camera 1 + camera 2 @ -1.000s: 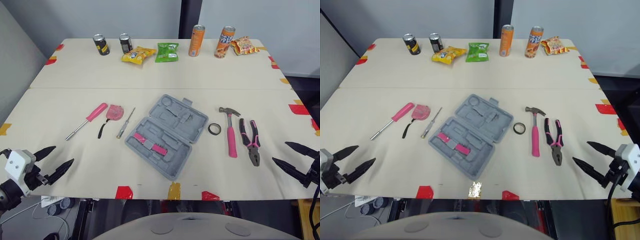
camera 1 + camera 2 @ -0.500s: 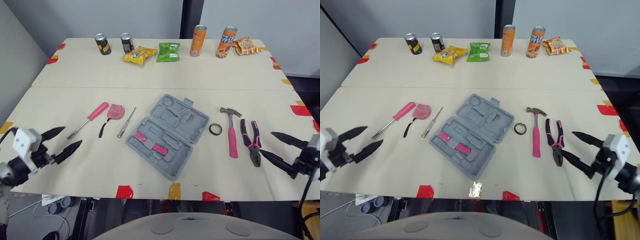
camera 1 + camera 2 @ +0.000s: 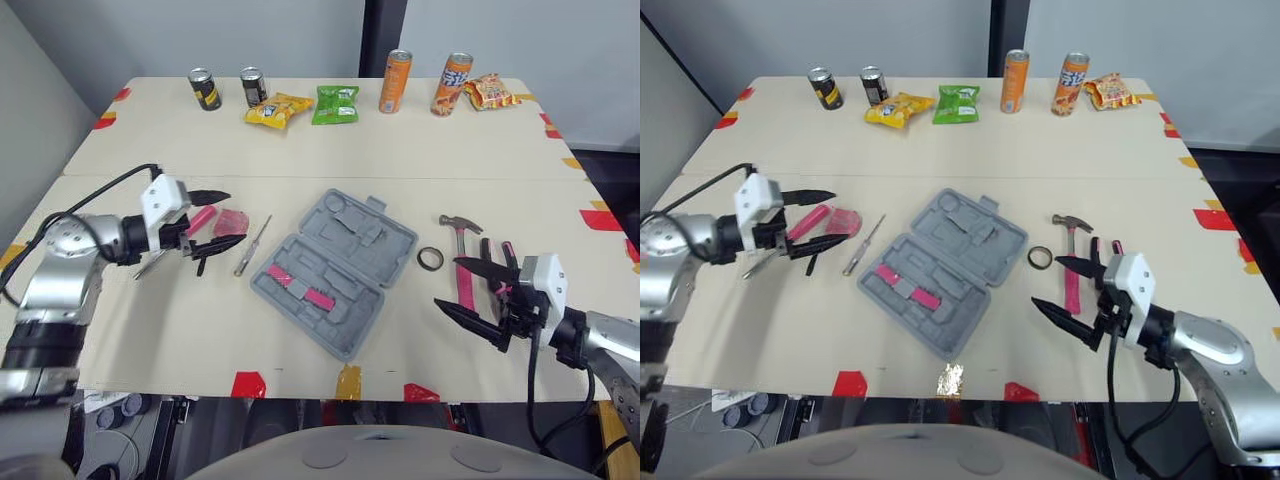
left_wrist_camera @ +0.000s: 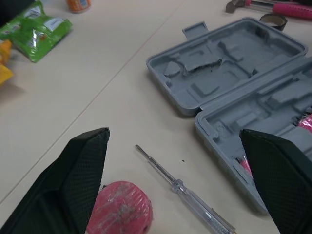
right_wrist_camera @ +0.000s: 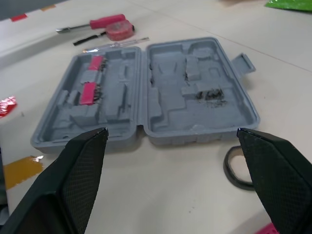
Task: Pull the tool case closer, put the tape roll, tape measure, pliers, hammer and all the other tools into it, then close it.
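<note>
The grey plastic tool case [image 3: 335, 270] lies open and askew at the middle of the table, one corner pointing at the near edge, with pink pieces seated in its nearer half. We judge it has not yet been drawn in.

Our left gripper [image 3: 236, 216] hangs with its fingers spread wide over the pink tape measure [image 4: 120, 213], holding nothing. Beside it are the pink-handled screwdriver [image 3: 203, 218] and the slim clear-handled screwdriver [image 3: 252, 245]. Our right gripper [image 3: 446, 281] is just as wide and empty, low over the near right part of the table. It faces the case, with the black tape roll [image 3: 430, 258] and pink-handled hammer [image 3: 462, 270] just beside it and the pink-handled pliers [image 3: 505, 250] partly hidden behind it.

We see several risks:
- A pull on one half alone could spin the case or fold its lid.
- A long pull could carry the near corner past the table edge.
- A swinging case could shove the tape roll or slim screwdriver.
- The right fingers could knock the hammer handle.

The beige tabletop [image 3: 400, 150] has a seam across it and red and yellow tape marks along its edges. Along the far edge stand two dark cans [image 3: 203, 88], two orange cans [image 3: 394, 81], and yellow [image 3: 276, 108], green [image 3: 334, 103] and orange snack packets [image 3: 487, 91]. Behind are grey walls and a dark post [image 3: 383, 35].
</note>
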